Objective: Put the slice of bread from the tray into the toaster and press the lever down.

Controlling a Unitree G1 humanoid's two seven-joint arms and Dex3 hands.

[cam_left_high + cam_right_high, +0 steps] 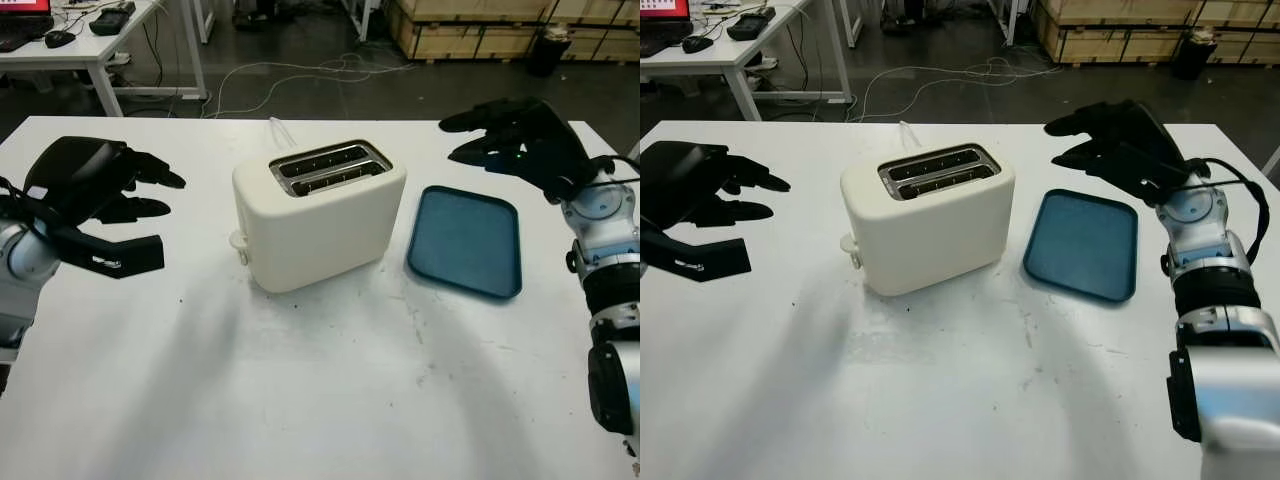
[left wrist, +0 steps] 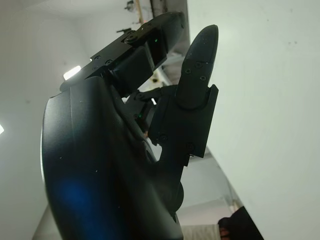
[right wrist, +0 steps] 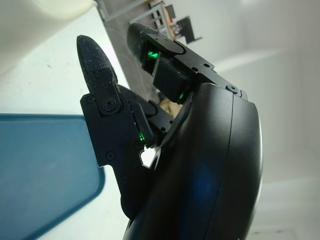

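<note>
At the tabletop's [image 1: 300, 400] centre stands the cream toaster [image 1: 318, 212] (both slots dark), with the blue tray [image 1: 465, 241] just beside it at 3 o'clock. Right robot hand [image 1: 515, 140] hovers open at the tray's 1 o'clock; left robot hand [image 1: 95, 195] hangs open at the toaster's 9 o'clock.

Toaster at the middle of the table

The toaster [image 1: 318, 212] stands on the table [image 1: 300, 400]. Right of the toaster, just beside it, lies the tray [image 1: 465, 242]. Well left of the toaster hangs the left hand [image 1: 95, 200]; behind the tray, right of the toaster, the right hand [image 1: 515, 140].
</note>
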